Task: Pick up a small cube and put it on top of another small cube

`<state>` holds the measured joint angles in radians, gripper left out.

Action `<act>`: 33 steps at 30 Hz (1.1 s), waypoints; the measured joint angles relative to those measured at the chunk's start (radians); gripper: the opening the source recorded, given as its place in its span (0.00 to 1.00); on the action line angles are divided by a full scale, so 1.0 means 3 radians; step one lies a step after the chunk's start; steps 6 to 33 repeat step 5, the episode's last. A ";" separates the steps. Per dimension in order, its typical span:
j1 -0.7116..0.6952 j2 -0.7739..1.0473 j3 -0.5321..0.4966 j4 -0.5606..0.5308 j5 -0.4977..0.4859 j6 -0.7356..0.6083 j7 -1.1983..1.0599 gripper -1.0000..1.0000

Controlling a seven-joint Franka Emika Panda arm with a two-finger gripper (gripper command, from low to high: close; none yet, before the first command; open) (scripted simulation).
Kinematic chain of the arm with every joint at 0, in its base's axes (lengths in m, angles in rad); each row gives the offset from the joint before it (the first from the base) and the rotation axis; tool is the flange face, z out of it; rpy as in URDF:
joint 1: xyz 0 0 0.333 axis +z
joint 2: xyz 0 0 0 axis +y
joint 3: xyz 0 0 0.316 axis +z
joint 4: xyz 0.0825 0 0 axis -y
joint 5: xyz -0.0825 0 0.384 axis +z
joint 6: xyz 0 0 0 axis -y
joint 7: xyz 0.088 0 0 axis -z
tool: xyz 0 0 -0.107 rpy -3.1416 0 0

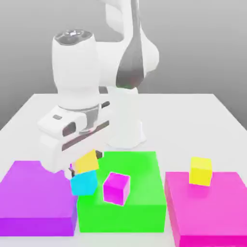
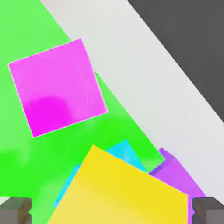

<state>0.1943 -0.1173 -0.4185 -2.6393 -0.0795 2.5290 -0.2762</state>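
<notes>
The small golden-yellow cube [image 1: 87, 161] lies tilted on top of the cyan cube [image 1: 84, 182], which sits at the edge of the big green block [image 1: 137, 202] toward the exterior view's left. My gripper [image 1: 85, 162] hangs straight over the pair, with a finger on either side of the yellow cube. In the hand view the yellow cube [image 2: 124, 192] covers most of the cyan cube [image 2: 127, 153]. The dark fingertips [image 2: 15, 211] stand wide at its sides, with a gap showing on one side. The gripper [image 2: 112, 212] is open.
A magenta small cube [image 1: 116, 187] rests on the green block close to the stack. A purple block [image 1: 34, 198] lies at the exterior view's left, a magenta block [image 1: 212, 212] at its right with a lemon-yellow cube [image 1: 200, 171] on it. The arm's base stands behind.
</notes>
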 joint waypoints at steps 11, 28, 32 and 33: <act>-0.0054 -0.0384 0.0068 0.0128 -0.0150 -0.0494 0.0119 1.00; -0.0054 -0.0384 0.0068 0.0128 -0.0150 -0.0494 0.0119 1.00; -0.0054 -0.0384 0.0068 0.0128 -0.0150 -0.0494 0.0119 1.00; -0.0054 -0.0384 0.0068 0.0128 -0.0150 -0.0494 0.0119 1.00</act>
